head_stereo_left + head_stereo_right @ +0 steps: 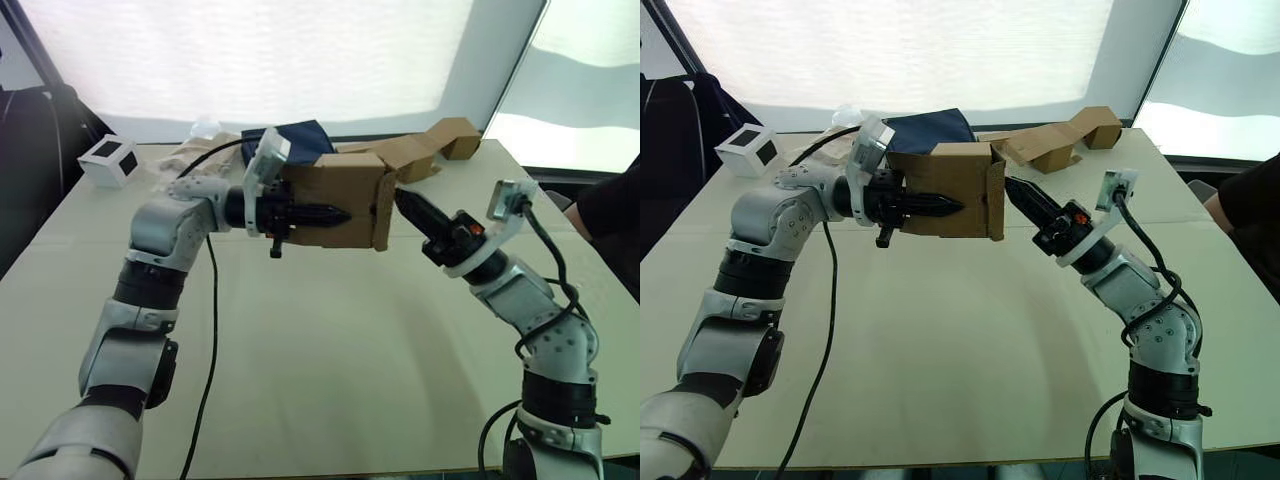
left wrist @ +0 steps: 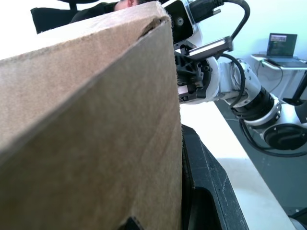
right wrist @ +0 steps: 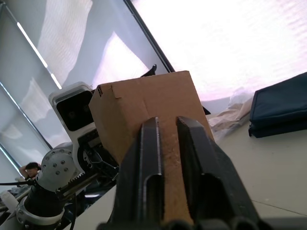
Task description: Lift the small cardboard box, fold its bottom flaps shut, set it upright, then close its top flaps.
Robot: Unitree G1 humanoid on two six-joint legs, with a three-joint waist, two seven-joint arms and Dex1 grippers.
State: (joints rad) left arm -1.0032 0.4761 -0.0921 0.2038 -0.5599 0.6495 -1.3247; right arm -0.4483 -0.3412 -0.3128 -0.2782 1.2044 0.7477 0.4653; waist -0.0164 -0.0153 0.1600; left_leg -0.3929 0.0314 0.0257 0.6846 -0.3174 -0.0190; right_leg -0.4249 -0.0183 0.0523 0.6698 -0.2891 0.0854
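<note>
The small cardboard box (image 1: 335, 200) hangs in the air above the table's far middle, lying on its side. My left gripper (image 1: 325, 214) is shut on its wall, with one black finger (image 2: 206, 182) lying along the near face. An end flap (image 1: 383, 212) stands nearly square to the box on the side facing my right arm. The right gripper (image 1: 403, 200) is slightly open, its fingers close together, and its tip sits right against that flap. In the right wrist view the box (image 3: 144, 100) stands just beyond the fingertips.
A white cube with black squares (image 1: 108, 160) sits at the far left corner. A longer bent cardboard piece (image 1: 430, 148) and a dark blue fabric item (image 1: 305, 138) lie behind the box. A black cable (image 1: 210, 330) trails over the table. A person's dark sleeve (image 1: 615, 215) shows at the right edge.
</note>
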